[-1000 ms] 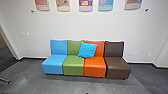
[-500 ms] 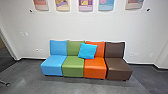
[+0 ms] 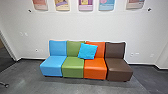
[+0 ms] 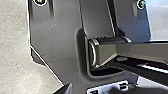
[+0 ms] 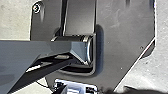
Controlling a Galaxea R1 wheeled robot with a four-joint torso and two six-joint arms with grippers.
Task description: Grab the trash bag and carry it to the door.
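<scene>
- Looking ahead from my remote seat, I have a row of four chairs across my way: blue (image 3: 52,66), green (image 3: 73,67), orange (image 3: 95,68) and brown (image 3: 119,70), side by side.
- A bright blue cushion (image 3: 87,51) leans on the backrests where green meets orange.
- Behind them the white wall (image 3: 75,27) closes off the way, with colourful posters (image 3: 85,5) up high.
- Off to my left is a dark opening (image 3: 5,55); near it, a small dark foot (image 3: 4,85) of something sits on the floor (image 3: 27,80).
- Where the trash bag is, I can't tell.
- Nor can I tell whether my left gripper (image 4: 96,90) or right gripper (image 5: 100,90) is open, closed or gripping anything.
</scene>
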